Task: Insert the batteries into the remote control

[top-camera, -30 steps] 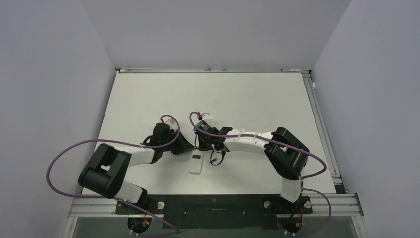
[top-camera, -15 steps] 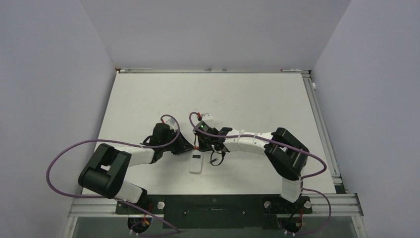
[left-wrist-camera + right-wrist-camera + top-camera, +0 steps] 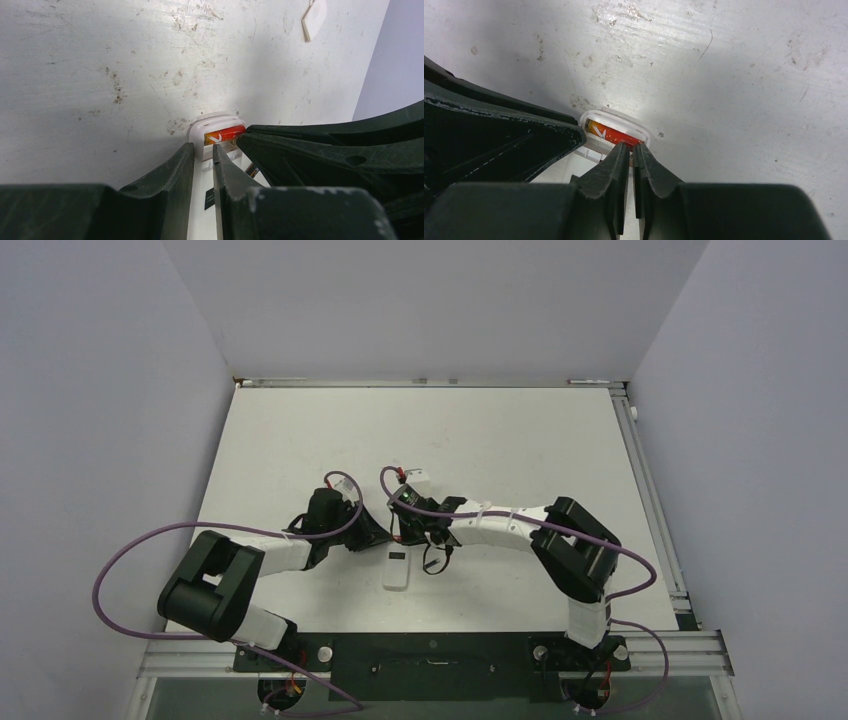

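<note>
The remote control (image 3: pixel 397 568) lies back up on the table, its recess end toward the far side. A reddish battery (image 3: pixel 226 135) lies across the recess at that end and also shows in the right wrist view (image 3: pixel 614 134). My left gripper (image 3: pixel 202 147) is closed on the remote's white side wall (image 3: pixel 217 122), one finger outside and one inside. My right gripper (image 3: pixel 631 146) is almost fully shut, with its tips resting on the reddish battery's right end. Both grippers (image 3: pixel 392 532) meet over the remote's far end. The dark battery is hidden.
A small white flat piece (image 3: pixel 314 17) lies on the table farther off. Purple cables (image 3: pixel 130 550) loop beside both arms. A metal rail (image 3: pixel 655 500) runs along the table's right edge. Grey walls close in the left, the right and the back.
My right wrist has shifted slightly to the left over the remote's far end. The left arm and the remote have not visibly moved.
</note>
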Controlling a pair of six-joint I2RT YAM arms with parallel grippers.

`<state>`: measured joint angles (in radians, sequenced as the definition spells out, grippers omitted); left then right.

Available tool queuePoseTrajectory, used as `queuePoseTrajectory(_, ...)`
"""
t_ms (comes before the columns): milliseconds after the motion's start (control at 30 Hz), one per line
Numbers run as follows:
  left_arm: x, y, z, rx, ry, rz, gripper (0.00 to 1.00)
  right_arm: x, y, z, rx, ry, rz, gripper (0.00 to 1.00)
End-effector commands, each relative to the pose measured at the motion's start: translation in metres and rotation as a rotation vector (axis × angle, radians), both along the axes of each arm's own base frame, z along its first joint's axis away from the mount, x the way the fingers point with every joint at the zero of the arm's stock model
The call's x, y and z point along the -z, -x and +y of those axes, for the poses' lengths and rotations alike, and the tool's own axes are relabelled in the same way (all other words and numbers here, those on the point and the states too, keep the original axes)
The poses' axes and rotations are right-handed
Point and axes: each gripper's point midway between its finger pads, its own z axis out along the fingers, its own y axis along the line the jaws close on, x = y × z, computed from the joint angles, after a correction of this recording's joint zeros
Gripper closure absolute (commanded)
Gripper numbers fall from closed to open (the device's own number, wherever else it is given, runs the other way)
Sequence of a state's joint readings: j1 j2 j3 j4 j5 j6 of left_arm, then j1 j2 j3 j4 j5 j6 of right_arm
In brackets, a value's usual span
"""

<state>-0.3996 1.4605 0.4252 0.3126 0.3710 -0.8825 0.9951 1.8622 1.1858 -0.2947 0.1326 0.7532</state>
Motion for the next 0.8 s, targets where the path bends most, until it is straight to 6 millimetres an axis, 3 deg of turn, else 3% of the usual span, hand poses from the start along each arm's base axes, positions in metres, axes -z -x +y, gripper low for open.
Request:
queuePoseTrajectory(0, -0.021, -0.007, -0.011, 0.031, 0.055, -0.077, 0.83, 0.009, 0.001, 0.018, -0.014, -0.011, 0.014, 0.9)
queuePoseTrajectory(233, -0.021, -0.007, -0.012, 0.037, 0.055, -0.079, 0.83, 0.011, 0.0, 0.017, -0.028, 0.022, 0.017, 0.91)
queuePoseTrajectory(767, -0.02, -0.007, -0.014, 0.045, 0.07, -0.08, 0.83, 0.036, 0.019, 0.009, -0.092, 0.16, 0.06, 0.91)
